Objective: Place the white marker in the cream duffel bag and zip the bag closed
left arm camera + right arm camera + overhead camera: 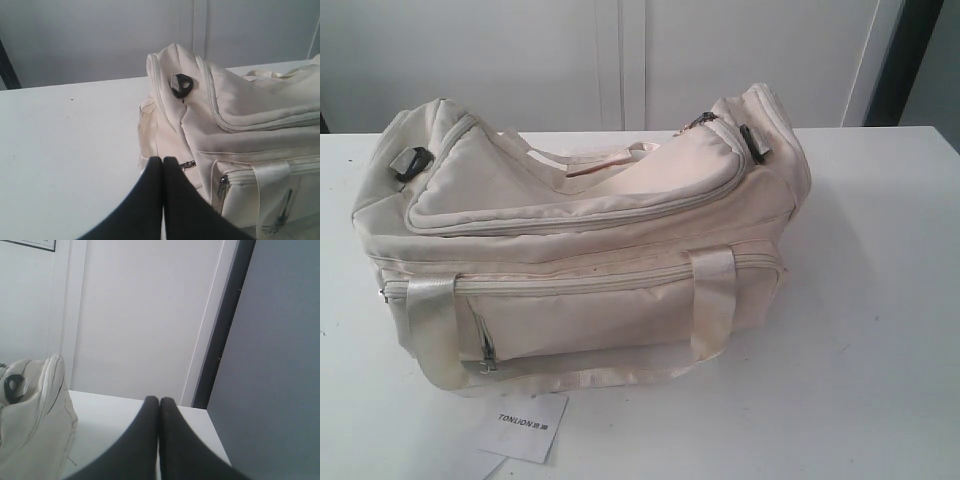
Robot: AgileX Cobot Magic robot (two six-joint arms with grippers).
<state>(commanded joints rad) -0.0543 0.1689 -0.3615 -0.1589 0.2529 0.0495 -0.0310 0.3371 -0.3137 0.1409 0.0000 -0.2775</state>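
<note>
The cream duffel bag (590, 250) sits on the desk (880, 300). Near its ends, the left hand (162, 160) and right hand (159, 400) are both clenched, empty.

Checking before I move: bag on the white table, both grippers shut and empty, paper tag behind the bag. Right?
One slip: the exterior view shows the paper tag on the near side of the cream duffel bag, not behind it. The bag is on the white table; left gripper and right gripper are shut and empty.
</note>
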